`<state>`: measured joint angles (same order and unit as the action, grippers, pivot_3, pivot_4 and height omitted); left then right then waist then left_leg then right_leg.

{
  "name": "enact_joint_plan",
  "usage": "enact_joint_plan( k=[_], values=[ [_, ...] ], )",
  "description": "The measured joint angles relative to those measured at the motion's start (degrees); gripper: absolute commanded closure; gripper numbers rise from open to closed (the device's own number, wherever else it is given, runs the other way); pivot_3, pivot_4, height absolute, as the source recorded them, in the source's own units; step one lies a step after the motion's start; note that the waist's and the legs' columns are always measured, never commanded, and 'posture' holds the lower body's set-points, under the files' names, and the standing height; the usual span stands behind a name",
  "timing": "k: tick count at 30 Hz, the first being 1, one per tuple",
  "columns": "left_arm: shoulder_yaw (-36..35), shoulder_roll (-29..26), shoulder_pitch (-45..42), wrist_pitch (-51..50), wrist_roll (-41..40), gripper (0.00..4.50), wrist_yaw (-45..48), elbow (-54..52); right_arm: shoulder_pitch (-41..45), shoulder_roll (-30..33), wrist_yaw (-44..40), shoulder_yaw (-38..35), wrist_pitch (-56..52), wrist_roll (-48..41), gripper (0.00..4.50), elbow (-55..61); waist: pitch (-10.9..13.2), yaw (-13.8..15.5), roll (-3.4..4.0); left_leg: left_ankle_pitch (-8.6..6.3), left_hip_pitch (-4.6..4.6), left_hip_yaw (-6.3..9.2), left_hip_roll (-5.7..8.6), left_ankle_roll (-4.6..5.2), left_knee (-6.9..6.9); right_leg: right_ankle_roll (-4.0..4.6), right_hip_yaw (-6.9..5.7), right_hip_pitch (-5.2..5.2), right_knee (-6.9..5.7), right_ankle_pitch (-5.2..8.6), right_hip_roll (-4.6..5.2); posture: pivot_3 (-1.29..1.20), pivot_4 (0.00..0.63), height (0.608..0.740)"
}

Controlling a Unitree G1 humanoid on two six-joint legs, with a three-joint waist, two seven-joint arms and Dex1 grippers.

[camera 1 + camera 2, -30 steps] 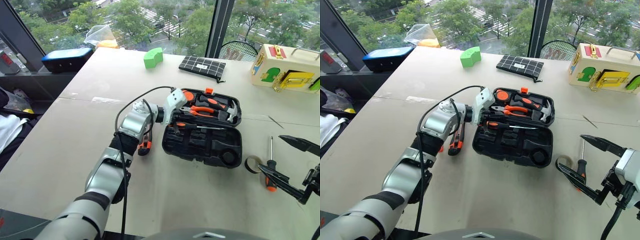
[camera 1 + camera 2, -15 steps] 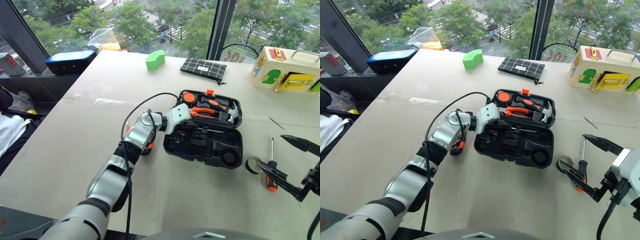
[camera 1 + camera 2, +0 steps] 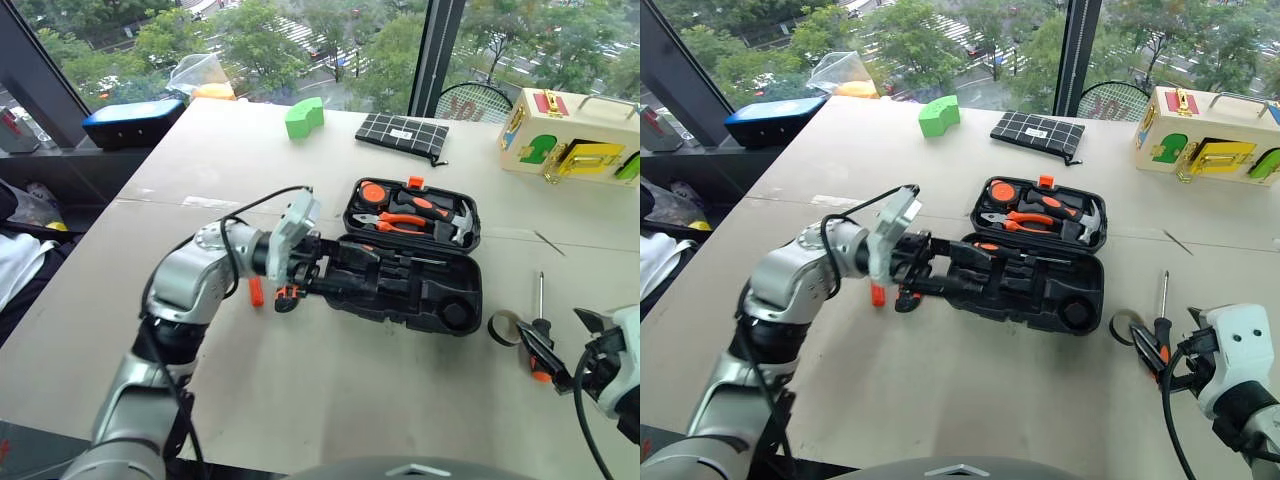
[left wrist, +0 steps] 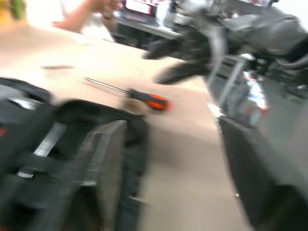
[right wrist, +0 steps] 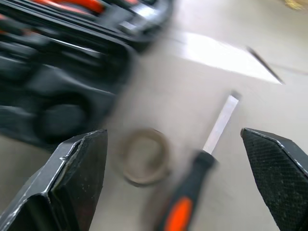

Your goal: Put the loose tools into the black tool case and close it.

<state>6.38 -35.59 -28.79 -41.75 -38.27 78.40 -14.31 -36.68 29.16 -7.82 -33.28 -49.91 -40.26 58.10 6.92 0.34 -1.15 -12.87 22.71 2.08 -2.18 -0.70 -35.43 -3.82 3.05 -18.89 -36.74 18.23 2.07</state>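
Withdrawn from the open black tool case [image 3: 410,270], left gripper [image 3: 300,272] is now hovering unclenched beside it, seemingly empty; right gripper [image 5: 178,183] is gaping above tape roll [image 3: 503,326] and screwdriver [image 3: 540,330]; green block [image 3: 306,116], checked pouch [image 3: 404,131] lying on table [image 3: 200,170] behind.

The open black tool case [image 4: 72,163] lies blurred on the tan table [image 4: 183,159], and past its far end a screwdriver with an orange-and-black handle [image 4: 130,94] rests on the tabletop, just beneath the right gripper [image 4: 173,57], whose dark fingers [image 4: 180,72] stand spread apart.
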Motion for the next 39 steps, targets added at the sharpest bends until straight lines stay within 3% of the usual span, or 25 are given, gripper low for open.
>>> enact_joint_plan(
  k=[5,6,7,10,15,16,19,22,27,30,33,37,39],
  values=[
    [-0.26,-2.61,3.61,-0.86,-1.65,0.06,-1.27,-5.72,1.92,-1.02,5.42,4.73,-7.70,1.81,0.00,-2.86,0.01,0.19,0.00,0.00,0.01,-0.02,0.00,0.01,0.04,0.01,0.01,-0.05,0.02,0.01,-0.02,0.00,0.150,0.740],
    [-0.27,-3.18,4.11,-0.94,-1.95,0.00,-1.43,-6.43,2.53,-1.16,6.27,5.72,-8.87,2.32,0.39,-3.53,0.01,0.17,0.00,0.00,0.01,-0.02,0.00,0.01,0.07,0.01,0.02,-0.08,0.02,0.01,-0.03,0.00,0.150,0.740],
    [-0.27,-3.68,4.65,-1.06,-2.31,0.00,-1.43,-7.28,3.35,-1.75,7.09,6.52,-10.18,2.83,0.51,-4.34,0.01,0.15,0.00,0.00,0.02,-0.02,-0.01,0.01,0.08,0.01,0.02,-0.09,0.02,0.01,-0.04,0.00,0.150,0.740],
    [-0.25,-4.80,5.63,-1.07,-2.58,0.00,-1.40,-8.95,5.89,-1.91,8.28,7.23,-12.98,3.73,1.72,-5.92,0.03,0.08,0.03,0.00,0.02,-0.06,-0.01,0.01,0.09,0.01,0.07,-0.12,0.01,0.01,-0.04,0.00,0.150,0.740],
    [-0.25,-5.06,6.82,-1.06,-3.58,0.00,-2.22,-9.90,8.50,-0.92,7.95,5.63,-15.29,4.40,4.28,-6.43,0.03,0.20,0.01,-0.01,0.03,-0.05,-0.01,0.01,0.09,0.00,0.05,-0.13,0.02,0.01,-0.05,0.00,0.150,0.740],
    [-0.31,-5.05,7.05,-1.05,-3.68,0.00,-2.78,-9.92,8.90,-0.68,7.46,5.11,-15.52,4.47,4.41,-6.24,0.02,0.17,-0.01,-0.01,0.03,-0.06,-0.01,0.01,0.09,0.00,0.06,-0.13,0.02,0.01,-0.05,0.00,0.150,0.740],
    [-1.87,-3.93,8.19,-1.29,-4.18,0.00,-6.48,-9.88,9.08,0.92,6.20,3.39,-16.23,4.95,4.41,-6.44,0.03,0.15,0.00,-0.01,0.03,-0.09,-0.01,0.01,0.09,-0.01,0.09,-0.13,0.03,0.01,-0.04,0.00,0.150,0.740],
    [-7.03,1.63,11.55,1.84,-4.66,0.00,-13.02,-7.98,10.14,6.82,1.82,-0.06,-14.46,6.32,4.41,-8.05,0.04,0.10,0.03,-0.01,0.02,-0.15,0.01,0.01,0.06,-0.03,0.15,-0.13,0.04,-0.01,-0.03,0.00,0.150,0.740],
    [-10.44,-0.68,17.65,3.26,-4.34,0.00,-13.65,-4.02,15.03,15.86,-6.50,-2.23,-10.14,7.67,4.41,-10.65,0.06,-1.08,-0.07,-0.01,0.00,-0.07,-0.07,0.01,0.16,0.00,0.10,-0.18,0.00,0.00,-0.14,0.00,0.150,0.740],
    [-13.09,-2.58,19.85,4.74,-4.71,0.00,-12.52,-3.58,23.03,20.23,-12.21,-0.10,-8.99,5.20,4.41,-11.67,0.10,-1.14,-0.02,-0.01,0.00,-0.11,-0.07,0.01,0.19,0.00,0.13,-0.19,0.03,-0.01,-0.11,0.00,0.150,0.740],
    [-15.19,-2.80,21.85,5.00,-5.33,0.00,-12.80,-3.64,30.87,22.50,-16.63,5.14,-7.39,3.28,4.41,-13.11,0.17,-0.89,-0.17,-0.01,0.04,-0.08,-0.06,0.01,0.18,0.00,0.09,-0.19,0.05,-0.01,-0.07,0.00,0.150,0.740],
    [-18.53,-3.86,27.69,4.72,-7.76,0.00,-13.35,-7.50,48.50,22.61,-22.59,21.41,-4.33,3.67,4.41,-19.56,0.28,-1.62,-0.17,-0.01,-0.02,-0.10,-0.09,0.01,0.22,0.01,0.28,-0.25,0.05,-0.02,-0.04,0.00,0.150,0.740],
    [-19.41,-4.40,30.20,5.69,-7.92,0.00,-13.16,-9.17,52.07,22.65,-24.48,26.35,-3.00,5.17,4.41,-23.13,0.33,-1.00,-0.23,-0.01,0.05,-0.08,-0.08,0.01,0.24,0.02,0.10,-0.26,0.08,-0.01,0.00,0.00,0.150,0.740]
  ],
)
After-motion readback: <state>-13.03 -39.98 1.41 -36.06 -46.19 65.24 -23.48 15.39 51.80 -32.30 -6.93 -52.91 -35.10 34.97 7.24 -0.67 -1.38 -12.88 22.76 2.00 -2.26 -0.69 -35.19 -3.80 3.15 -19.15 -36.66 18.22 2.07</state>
